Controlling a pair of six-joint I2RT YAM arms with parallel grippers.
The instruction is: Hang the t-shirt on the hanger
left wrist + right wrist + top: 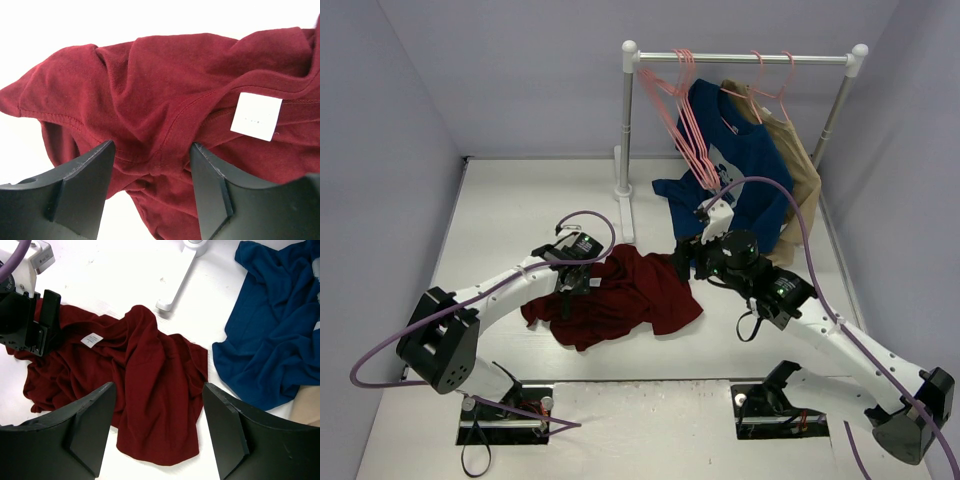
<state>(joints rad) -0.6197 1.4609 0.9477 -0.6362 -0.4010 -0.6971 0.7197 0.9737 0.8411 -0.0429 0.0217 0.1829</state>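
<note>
The maroon t-shirt [630,295] lies crumpled on the table between the arms. In the left wrist view the t-shirt [165,90] fills the frame, with its collar seam and white label [256,116] showing. My left gripper [152,165] is open, its fingers straddling a fold by the collar; it stands at the shirt's left part [572,285]. My right gripper [159,405] is open and empty above the shirt's right part [150,390], at its right edge in the top view [685,262]. Several pink wire hangers [685,120] hang on the rack rail.
A white rack [628,140] stands at the back, its foot [177,277] close to the shirt. A navy garment [745,170] and a tan garment [795,165] hang on it from pink hangers, and the navy garment [270,330] drapes onto the table.
</note>
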